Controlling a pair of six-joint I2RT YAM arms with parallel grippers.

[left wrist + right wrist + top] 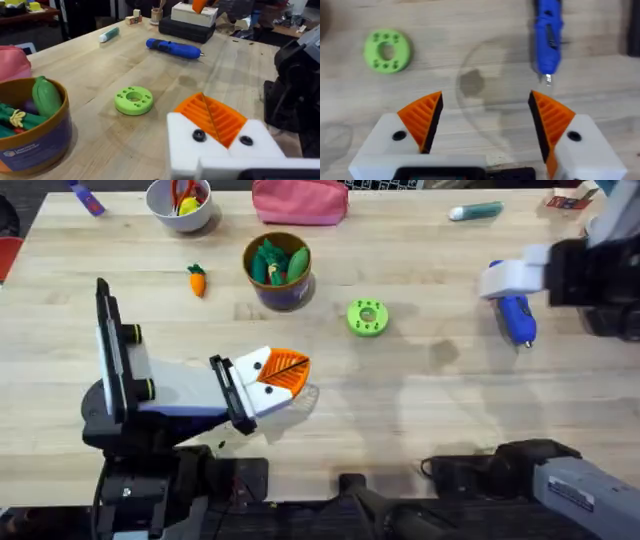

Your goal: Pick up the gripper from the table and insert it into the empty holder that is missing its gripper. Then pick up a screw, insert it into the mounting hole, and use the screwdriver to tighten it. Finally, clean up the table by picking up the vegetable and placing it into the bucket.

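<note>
The screwdriver [515, 313] is seen lying on the desk [420, 400] directly under the right end effector [485, 117], at one o'clock from its spread fingers, long axis parallel to them, tip nearest.

carrot [196, 280] lies left of the bucket [278, 270] – green disc [367, 318] to its right, screwdriver [516, 315] far right.

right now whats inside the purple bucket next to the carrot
The bucket holds green toy vegetables, one smooth and pod-shaped, another tied with a yellow band. Whatever lies beneath them is only partly covered. The carrot lies on the table outside it.
</note>
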